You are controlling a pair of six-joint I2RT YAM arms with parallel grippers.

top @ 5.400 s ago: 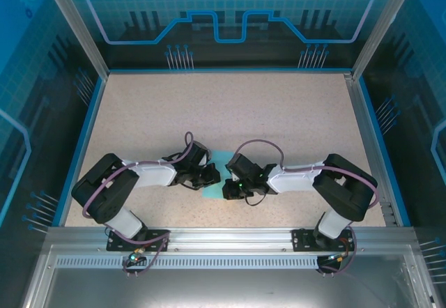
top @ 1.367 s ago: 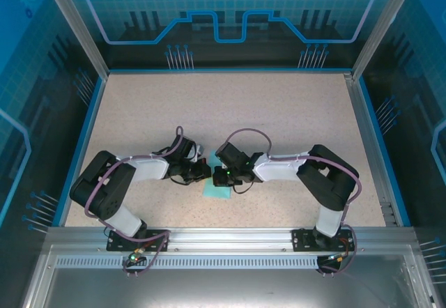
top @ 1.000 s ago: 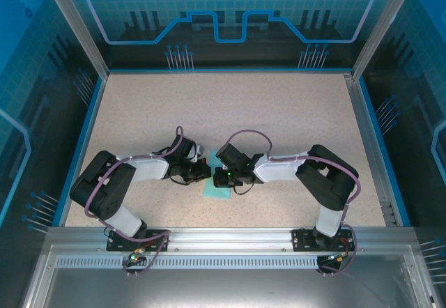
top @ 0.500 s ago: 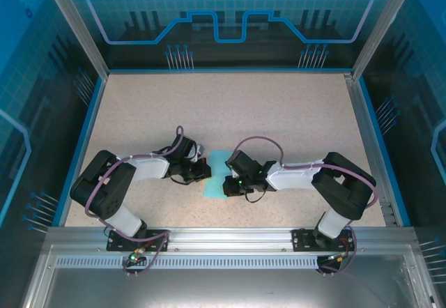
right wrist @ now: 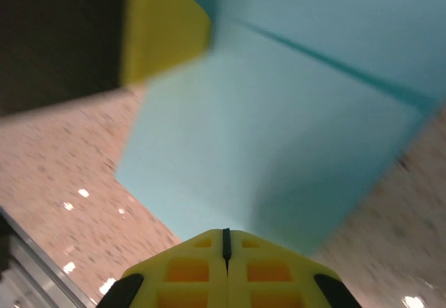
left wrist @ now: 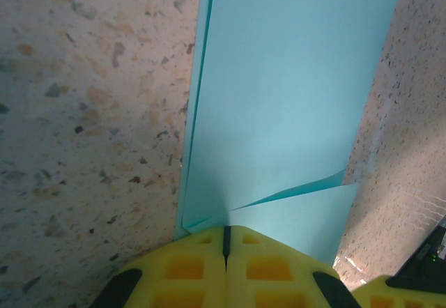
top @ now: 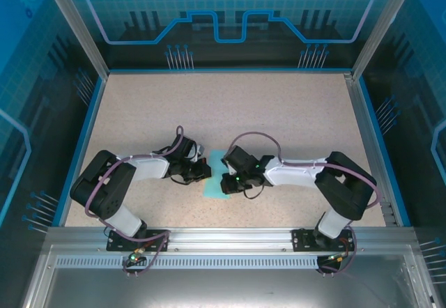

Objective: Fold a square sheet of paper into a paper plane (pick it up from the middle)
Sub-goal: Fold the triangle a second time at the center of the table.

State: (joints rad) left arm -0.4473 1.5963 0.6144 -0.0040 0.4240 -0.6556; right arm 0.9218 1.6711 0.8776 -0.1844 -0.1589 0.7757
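Note:
The square sheet of paper (top: 214,189) is light cyan and lies folded on the speckled table between the two arms. In the left wrist view the paper (left wrist: 286,92) is a long strip with a loose flap near its lower end. My left gripper (left wrist: 225,228) is shut, its yellow tips resting on the paper's near edge; from above, the left gripper (top: 204,171) sits at the paper's left side. My right gripper (right wrist: 225,232) is also shut, tips just above the paper (right wrist: 279,148). Seen from the top, the right gripper (top: 226,183) is at the paper's right side.
The speckled table (top: 230,106) stretches wide behind the arms, bounded by a blue rim and metal frame posts. A yellow finger of the left gripper (right wrist: 164,33) shows in the right wrist view. The metal rail (top: 230,235) with both bases lies close in front.
The right gripper slid off to the right across the paper, uncovering more of it, then edged slightly back. The left arm had moved a little to the left before that and has since stayed put. Both stay shut.

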